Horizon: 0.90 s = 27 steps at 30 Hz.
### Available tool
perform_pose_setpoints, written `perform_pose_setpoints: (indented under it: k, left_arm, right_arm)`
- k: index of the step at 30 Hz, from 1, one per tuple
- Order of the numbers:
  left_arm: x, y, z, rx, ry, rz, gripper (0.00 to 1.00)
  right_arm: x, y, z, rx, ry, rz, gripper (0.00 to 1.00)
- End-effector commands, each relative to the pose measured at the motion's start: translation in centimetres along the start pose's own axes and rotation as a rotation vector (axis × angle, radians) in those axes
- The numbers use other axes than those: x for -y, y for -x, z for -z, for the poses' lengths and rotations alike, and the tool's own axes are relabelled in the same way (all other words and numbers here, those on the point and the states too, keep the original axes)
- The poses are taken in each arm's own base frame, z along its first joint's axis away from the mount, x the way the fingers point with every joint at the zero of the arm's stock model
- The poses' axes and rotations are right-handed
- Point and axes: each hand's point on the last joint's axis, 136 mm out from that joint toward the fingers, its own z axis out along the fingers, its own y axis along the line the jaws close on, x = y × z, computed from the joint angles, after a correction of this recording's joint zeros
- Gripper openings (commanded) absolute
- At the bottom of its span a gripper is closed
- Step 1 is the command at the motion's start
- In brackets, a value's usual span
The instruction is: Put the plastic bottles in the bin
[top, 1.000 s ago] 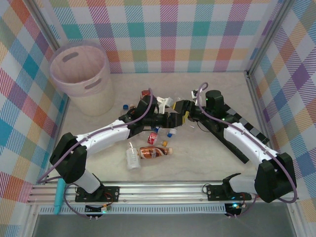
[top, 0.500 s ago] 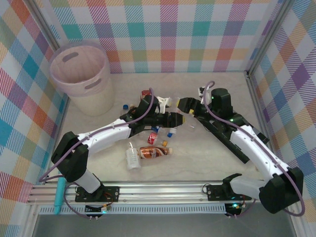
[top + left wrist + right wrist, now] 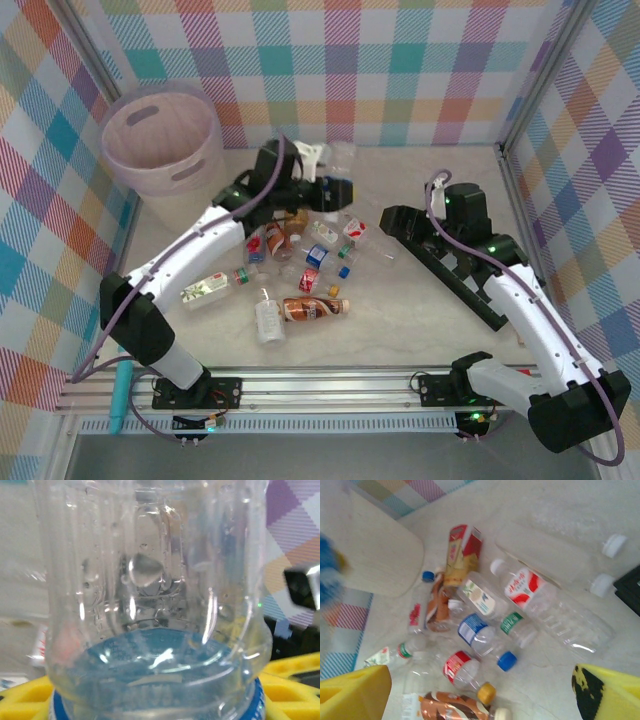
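Observation:
My left gripper [image 3: 330, 187] is raised above the heap, shut on a clear plastic bottle [image 3: 345, 156]. In the left wrist view this bottle [image 3: 150, 580] with its blue label stands between the yellow pads [image 3: 22, 700]. The pale pink bin [image 3: 160, 150] stands at the back left, left of that gripper. Several plastic bottles [image 3: 305, 245] lie in the middle of the table, among them a brown one [image 3: 312, 309]. My right gripper [image 3: 392, 216] hangs open to their right, holding nothing. Between its yellow pads [image 3: 355, 692] lie a blue-capped bottle [image 3: 480, 640] and a red-labelled one [image 3: 465, 672].
Checked walls close the table in at the back and sides. A long black strip [image 3: 455, 275] lies under the right arm. Clear bottles with white caps [image 3: 614, 545] lie near the heap. An aluminium rail [image 3: 330, 385] runs along the front edge.
The two grippers met over the heap; the right one opened and drew back to the right. The left arm lifted the clear bottle up and toward the back left.

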Motion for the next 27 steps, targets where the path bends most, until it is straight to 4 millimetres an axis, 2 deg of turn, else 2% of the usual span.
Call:
perform_pose_setpoints:
  k: [1,5,8,13,19,23,25,27]
  left_arm:
    - [-2.3,1.6,2.9,-0.004,0.094,-0.058,0.13]
    - [-4.8,5.8,6.4,0.088,0.169,-0.058,0.0]
    - [-6.8,8.4,9.2,0.159,0.234,-0.056,0.0]
    - [-11.3,12.0,14.3,0.29,0.321,0.014,0.0]
    - [-18.2,15.6,20.4,0.458,0.469,0.128,0.0]
    - [-22.8,17.2,22.5,0.507,0.597,0.165,0.0]
    - [-24.9,18.0,22.9,0.496,0.659,0.177,0.0]
    - [-27.0,18.3,22.5,0.453,0.712,0.191,0.0]
  right_arm:
    - [1.9,-2.5,-0.3,-0.08,-0.062,0.008,0.93]
    - [2.6,-3.8,-0.4,-0.131,-0.08,0.015,0.93]
    - [2.8,-4.3,-0.4,-0.15,-0.086,0.02,0.93]
    - [3.1,-4.9,-0.7,-0.171,-0.088,0.013,0.93]
    - [3.3,-6.0,-1.2,-0.209,-0.077,-0.002,0.93]
    - [3.6,-6.3,-1.1,-0.213,-0.081,-0.003,0.91]
    - [3.7,-6.4,-1.1,-0.214,-0.083,-0.001,0.91]
    - [3.8,-6.6,-1.1,-0.219,-0.087,-0.004,0.91]
